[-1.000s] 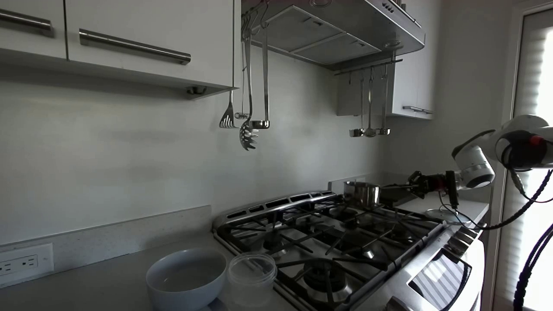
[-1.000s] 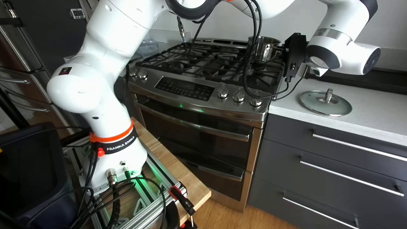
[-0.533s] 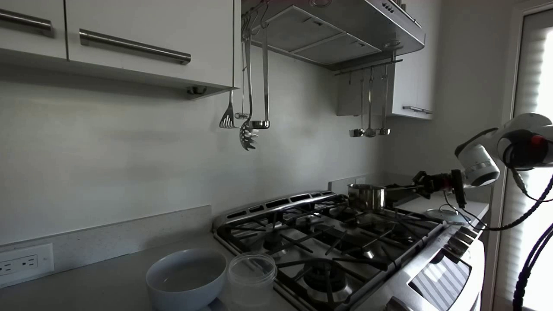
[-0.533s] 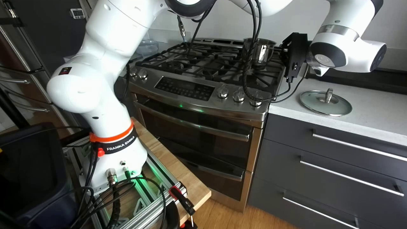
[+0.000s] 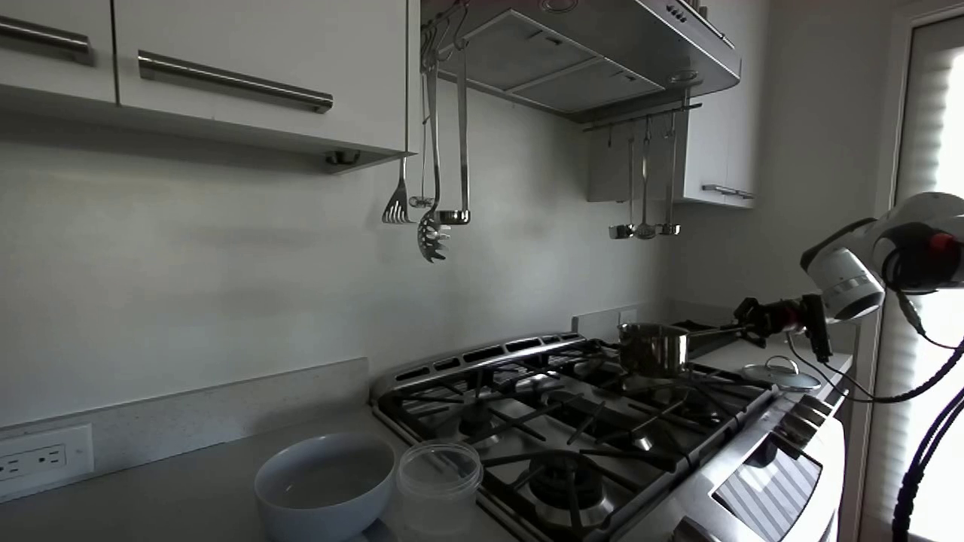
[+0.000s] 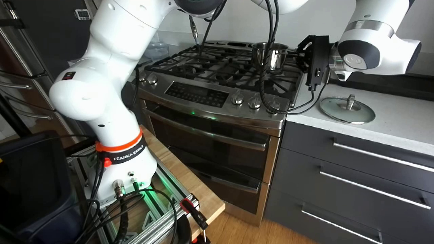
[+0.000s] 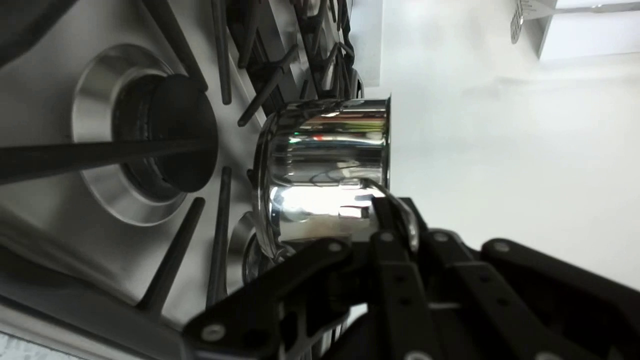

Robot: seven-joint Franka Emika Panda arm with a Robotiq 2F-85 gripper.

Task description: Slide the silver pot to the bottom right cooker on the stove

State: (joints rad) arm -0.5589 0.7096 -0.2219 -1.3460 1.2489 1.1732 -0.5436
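Moved since the earlier frames: silver pot and gripper together, toward the front edge of the stove. In an exterior view the pot is upright at the far side of the stove, partway between back and front by my reading, its long handle running to the gripper. Bowl and clear tub stand by the near side, well apart from my route.

In an exterior view the black cables hang across my sight of the pot and loop down past the knobs; touching or not, I cannot tell. Snag risk, I judge. Glass lid lies on the counter beside the stove.

Wrist view: fingers drawn nearly together, handle pinched between them. What I take for the bottom right cooker lies forward of the pot. Grate bars reach close to the pot's base; contact unclear. Best handling, I judge: slow, level pull, base just skimming the bars, no twist, since a one-sided hold could let the pot tip; centre it over that cooker before letting go.
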